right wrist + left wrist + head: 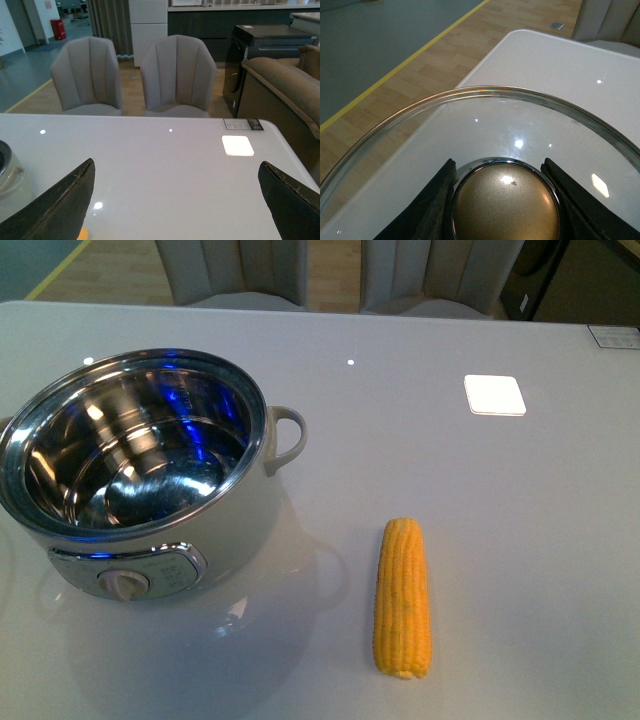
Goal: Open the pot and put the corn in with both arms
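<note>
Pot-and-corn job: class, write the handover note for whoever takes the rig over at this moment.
Left pincer: shut on the gold knob of the glass lid, which is held away from the pot.
Right pincer: open, empty, above the table.
Pot: uncovered and empty, on the table.
Corn: lying on the table to the pot's right, not touching it.
Done: lid off.
Left: right pincer grasps the corn and places it in the pot.

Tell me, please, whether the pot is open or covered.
Open: the pot's steel bowl shows empty, and the glass lid is off, its knob held in the left claw.
</note>
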You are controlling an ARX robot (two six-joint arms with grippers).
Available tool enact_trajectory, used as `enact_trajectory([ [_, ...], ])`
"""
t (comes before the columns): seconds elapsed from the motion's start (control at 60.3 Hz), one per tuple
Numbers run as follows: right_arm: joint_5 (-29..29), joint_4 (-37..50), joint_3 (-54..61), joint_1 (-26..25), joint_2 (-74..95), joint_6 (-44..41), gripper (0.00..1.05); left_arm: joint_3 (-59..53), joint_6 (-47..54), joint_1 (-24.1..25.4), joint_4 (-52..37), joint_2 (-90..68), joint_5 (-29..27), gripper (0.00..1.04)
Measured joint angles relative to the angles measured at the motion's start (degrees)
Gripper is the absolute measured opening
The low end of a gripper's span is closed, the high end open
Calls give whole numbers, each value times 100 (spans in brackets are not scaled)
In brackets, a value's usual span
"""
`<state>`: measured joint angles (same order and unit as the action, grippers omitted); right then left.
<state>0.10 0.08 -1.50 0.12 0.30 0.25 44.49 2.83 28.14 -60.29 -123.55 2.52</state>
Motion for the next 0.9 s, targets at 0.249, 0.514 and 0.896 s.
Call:
enact_trajectory([
  [0.249,-2,0,0,0,0,2,96,289,74,74,-612,-892,201,44],
  [0.514,0,0,0,0,0,0,96,372,59,138,-938,-1473,468,44],
  [0.896,0,0,0,0,0,0,96,520,122,155,-1241,-2098,647,44],
])
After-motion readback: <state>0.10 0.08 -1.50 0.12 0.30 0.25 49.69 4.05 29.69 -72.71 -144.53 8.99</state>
